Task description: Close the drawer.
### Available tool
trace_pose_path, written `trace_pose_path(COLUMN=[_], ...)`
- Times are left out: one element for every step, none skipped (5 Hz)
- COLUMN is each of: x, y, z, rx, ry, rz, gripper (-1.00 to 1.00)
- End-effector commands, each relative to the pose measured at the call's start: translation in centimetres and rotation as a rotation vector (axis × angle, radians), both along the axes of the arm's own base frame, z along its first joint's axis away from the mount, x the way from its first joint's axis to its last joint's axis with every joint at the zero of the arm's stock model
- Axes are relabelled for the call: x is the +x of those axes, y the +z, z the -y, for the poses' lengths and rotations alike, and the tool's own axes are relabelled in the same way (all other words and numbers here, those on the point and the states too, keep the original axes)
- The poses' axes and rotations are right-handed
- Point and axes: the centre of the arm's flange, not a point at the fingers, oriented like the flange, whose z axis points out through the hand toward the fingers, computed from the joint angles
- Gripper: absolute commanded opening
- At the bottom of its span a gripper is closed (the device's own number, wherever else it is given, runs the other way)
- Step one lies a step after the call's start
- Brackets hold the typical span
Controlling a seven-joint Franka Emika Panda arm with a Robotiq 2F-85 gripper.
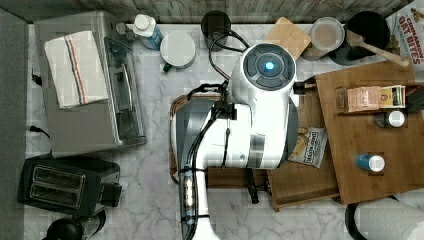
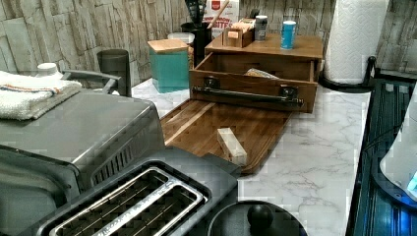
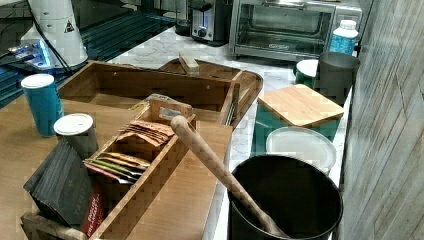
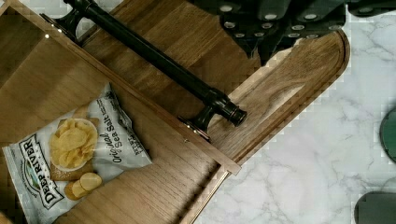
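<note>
The drawer (image 2: 246,81) stands pulled out from under the wooden cabinet top (image 1: 370,130), its front wall over the dark rounded tray (image 2: 216,128). A black bar handle (image 4: 159,60) runs along the drawer's front. Inside lies a bag of potato chips (image 4: 70,154), also seen in the top view (image 1: 308,146). My gripper (image 4: 268,42) hovers above the dark tray (image 4: 299,79), just outside the drawer's front and near one end of the handle. In the top view my white arm (image 1: 240,125) covers the tray and the drawer's front, with the drawer floor (image 1: 300,185) showing beside it.
A small pale wooden block (image 2: 232,145) lies on the dark tray. A toaster oven (image 1: 90,85) and a toaster (image 1: 65,185) stand at the top view's left. Cans and a tea box sit on the cabinet top. A paper towel roll (image 2: 354,39) stands beside the cabinet.
</note>
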Motion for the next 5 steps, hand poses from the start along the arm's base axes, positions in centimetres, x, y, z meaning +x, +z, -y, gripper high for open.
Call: trace_pose_path(x=[-0.2, -2.0, -4.5, -6.2, -7.2], y=[-0.5, -2.3, -4.2, -6.1, -8.0], z=[0.0, -2.2, -4.1, -6.4, -7.4], rx=[0.003, -0.068, -0.032, -0.009, 0.010], ry=[-0.002, 0.185, 0.402, 0.627, 0.819], rz=[-0.010, 0.015, 0.079, 0.159, 0.168], gripper=[-1.00, -1.00, -1.00, -1.00, -1.00])
